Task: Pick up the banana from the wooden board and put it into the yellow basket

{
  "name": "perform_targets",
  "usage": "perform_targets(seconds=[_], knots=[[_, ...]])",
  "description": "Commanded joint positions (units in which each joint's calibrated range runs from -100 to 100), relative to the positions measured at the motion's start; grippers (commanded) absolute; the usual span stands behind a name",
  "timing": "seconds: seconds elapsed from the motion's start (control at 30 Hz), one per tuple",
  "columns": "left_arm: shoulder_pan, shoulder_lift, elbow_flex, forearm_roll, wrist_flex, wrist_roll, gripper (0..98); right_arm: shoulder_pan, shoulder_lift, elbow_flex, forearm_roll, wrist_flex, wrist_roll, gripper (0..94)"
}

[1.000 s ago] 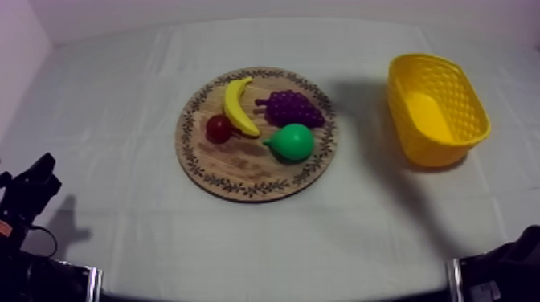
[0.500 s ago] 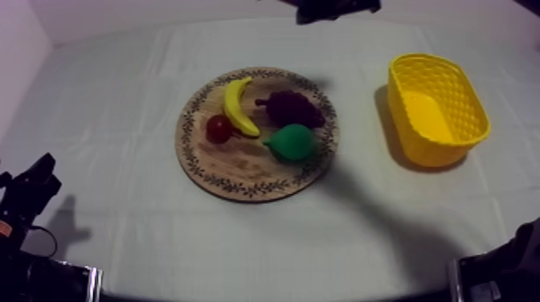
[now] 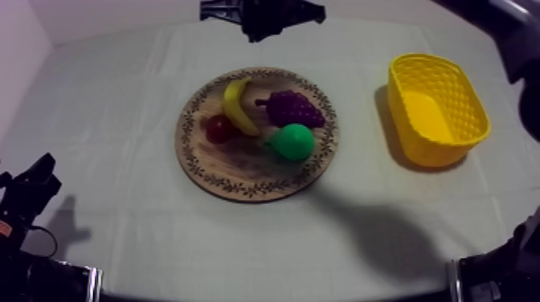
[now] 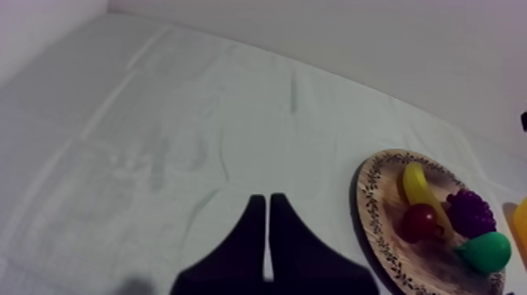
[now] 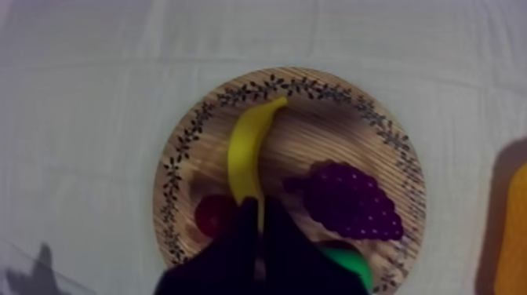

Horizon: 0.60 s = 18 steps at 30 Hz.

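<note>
Farther in than half a second ago, my right end effector [image 5: 257,208] hangs over the wooden board [image 3: 241,175], fingers together in a narrow wedge above the banana [image 3: 238,104], which lies on that board. My left end effector [image 4: 267,202], also narrow, sits over the tabletop [image 4: 157,149].

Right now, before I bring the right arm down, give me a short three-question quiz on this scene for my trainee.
1. True or false: the banana lies in the yellow basket.
2. Which fruit on the wooden board lies closest to the basket? A small red fruit; B grapes; C banana.
3. Fill in: the left gripper's fingers are ___.
Key: 1 false, the banana is on the board; 2 B; 3 shut.
</note>
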Motion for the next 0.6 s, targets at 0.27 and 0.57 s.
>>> perform_targets(seconds=[0.27, 0.57], knots=[[0.0, -0.03, 0.03, -0.02, 0.0, -0.01, 0.1, -0.62, 7.38, -10.11, -0.12, 4.2, 0.03, 1.6], [0.0, -0.03, 0.03, -0.02, 0.0, -0.01, 0.1, -0.65, 8.0, -10.02, -0.54, 4.71, 0.55, 11.8]])
